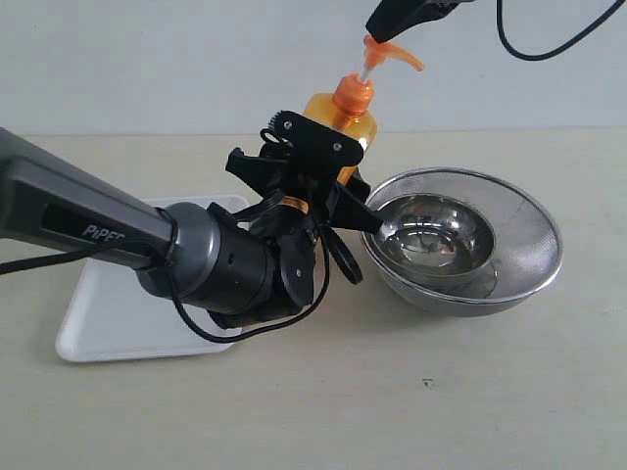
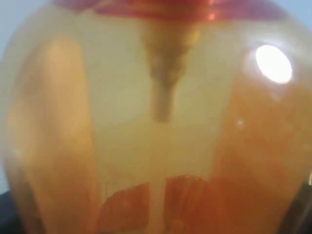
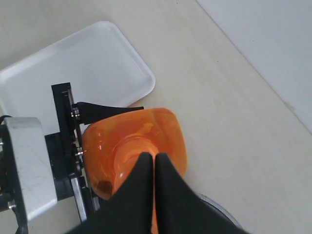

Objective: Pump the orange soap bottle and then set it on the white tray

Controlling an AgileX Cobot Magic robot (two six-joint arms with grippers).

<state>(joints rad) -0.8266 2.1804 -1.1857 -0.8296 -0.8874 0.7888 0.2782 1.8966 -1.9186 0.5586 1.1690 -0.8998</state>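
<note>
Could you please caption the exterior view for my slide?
Left gripper holds the orange soap bottle beside the steel mesh bowl; shut right gripper at its pump.

Exterior oblique; left wrist against orange soap bottle [image 2: 156, 146]; right wrist above it.

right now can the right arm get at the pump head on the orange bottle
Probably yes: the right gripper, jaws shut, sits right over the pump head with nothing between, while the left gripper holds the orange soap bottle.
</note>
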